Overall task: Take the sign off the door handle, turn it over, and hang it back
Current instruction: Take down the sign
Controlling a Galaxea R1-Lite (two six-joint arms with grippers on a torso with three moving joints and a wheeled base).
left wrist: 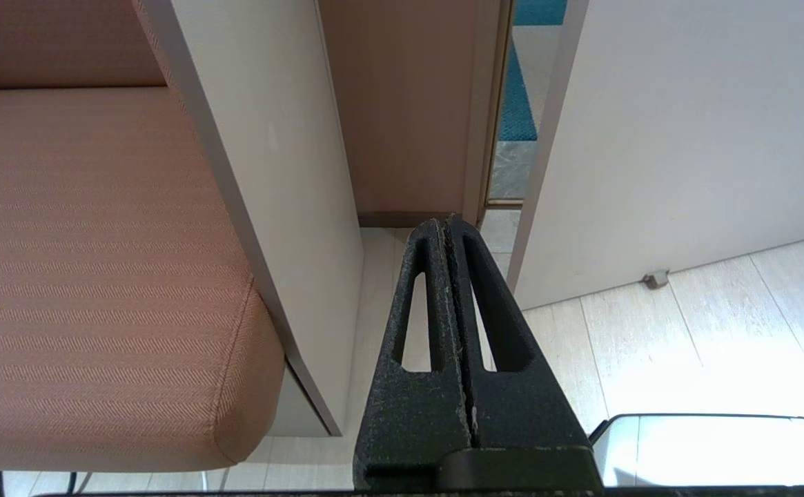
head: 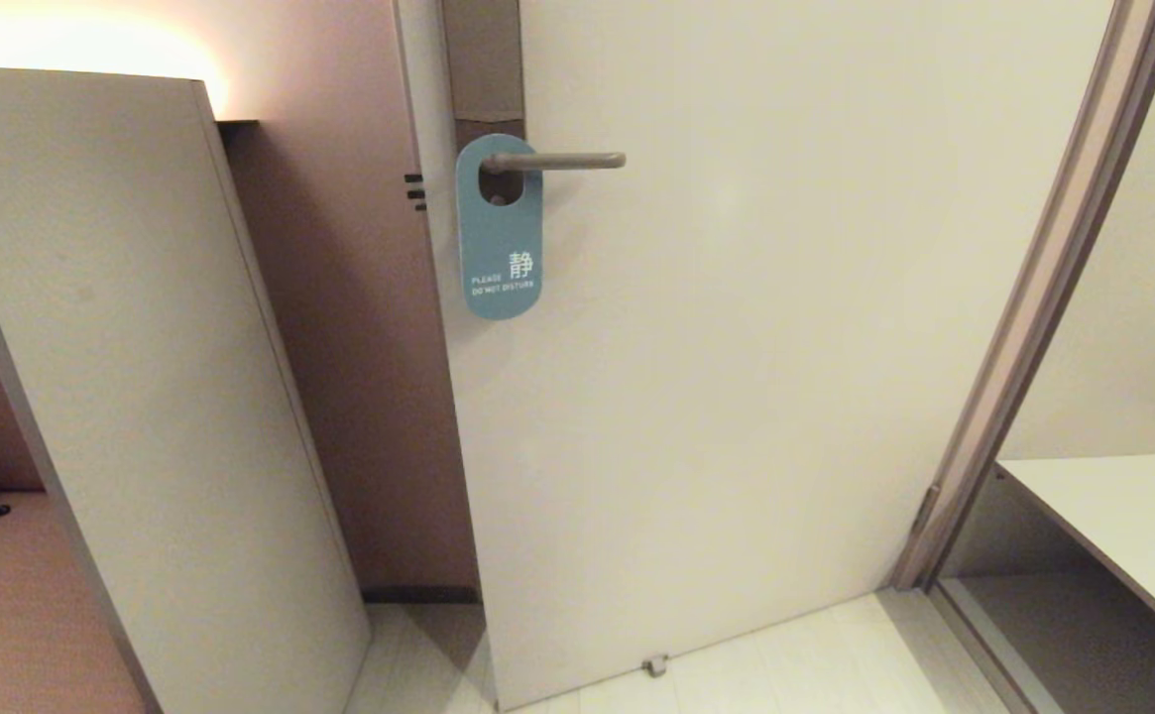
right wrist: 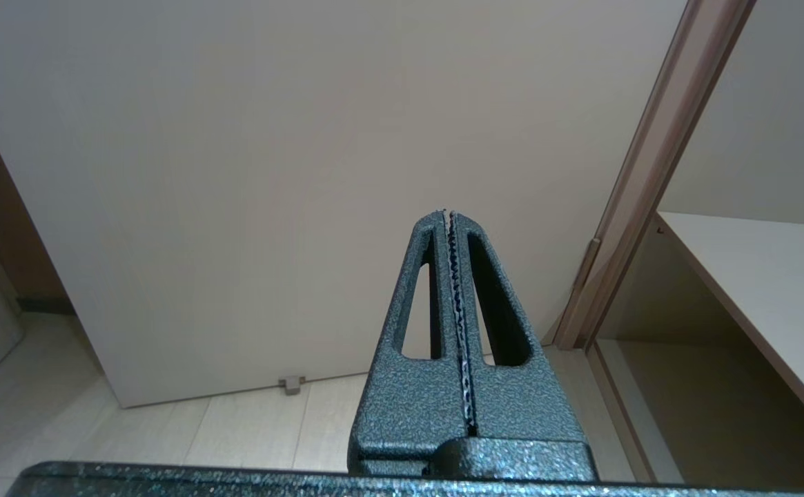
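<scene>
The sign hangs by its oval hole on the door handle, blue "PLEASE DO NOT DISTURB" side facing out, flat against the white door. The handle is a slim grey lever pointing right from a tall brownish lock plate. Neither arm shows in the head view. My left gripper is shut and empty, well above the floor, back from the door. My right gripper is shut and empty, low in front of the door. Sign and handle do not show in either wrist view.
A tall pale partition panel stands left of the door with an orange-brown seat behind it. The door frame and a white shelf are on the right. A small doorstop sits at the door's foot.
</scene>
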